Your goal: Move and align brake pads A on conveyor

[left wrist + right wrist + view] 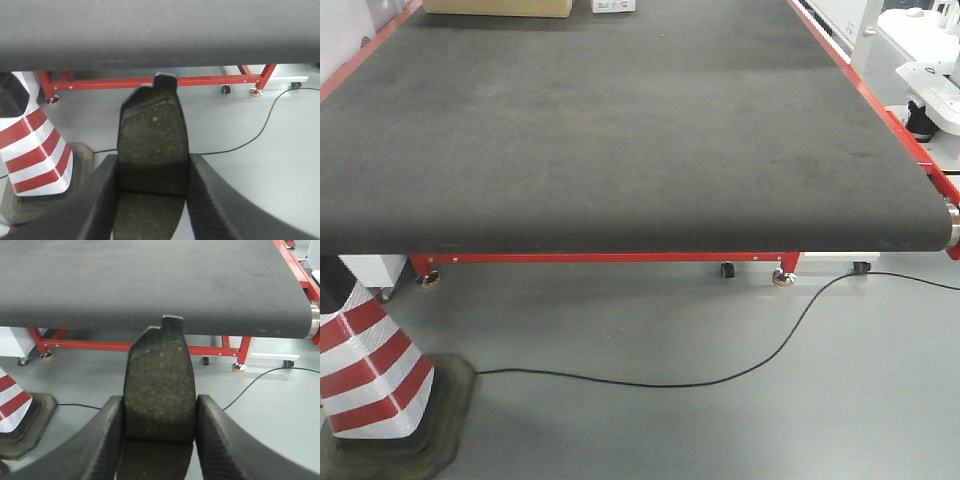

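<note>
Left pincer and right pincer are each closed on nothing near the conveyor.

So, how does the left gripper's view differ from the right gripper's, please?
Both grippers' fingers look dark and alike. The left gripper's fingertips stop below the conveyor edge in view; the right gripper's overlap it. Both are closed on nothing, off the belt.
</note>
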Controlling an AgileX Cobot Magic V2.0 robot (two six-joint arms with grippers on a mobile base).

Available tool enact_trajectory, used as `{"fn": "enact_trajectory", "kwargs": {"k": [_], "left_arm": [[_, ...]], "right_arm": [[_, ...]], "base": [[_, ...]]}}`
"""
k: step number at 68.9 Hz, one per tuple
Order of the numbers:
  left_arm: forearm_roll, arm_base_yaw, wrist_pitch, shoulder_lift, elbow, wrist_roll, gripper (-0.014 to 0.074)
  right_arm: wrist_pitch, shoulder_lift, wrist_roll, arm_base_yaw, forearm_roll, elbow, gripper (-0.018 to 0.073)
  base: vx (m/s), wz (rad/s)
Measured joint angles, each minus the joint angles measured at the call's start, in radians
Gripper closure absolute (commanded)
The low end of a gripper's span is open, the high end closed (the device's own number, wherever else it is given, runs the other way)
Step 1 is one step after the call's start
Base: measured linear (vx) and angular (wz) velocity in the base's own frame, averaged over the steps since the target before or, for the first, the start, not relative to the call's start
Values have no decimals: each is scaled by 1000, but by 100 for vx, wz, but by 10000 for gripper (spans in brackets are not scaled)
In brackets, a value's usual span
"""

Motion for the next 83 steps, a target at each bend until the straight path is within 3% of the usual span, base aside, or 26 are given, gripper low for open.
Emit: {"fn": "enact_trajectory", "kwargs": {"k": [83], "left_arm": [[0,0,0,0,0,0,603]], "right_arm": [[0,0,-1,0,0,0,571]], "base": [[30,-1]]}}
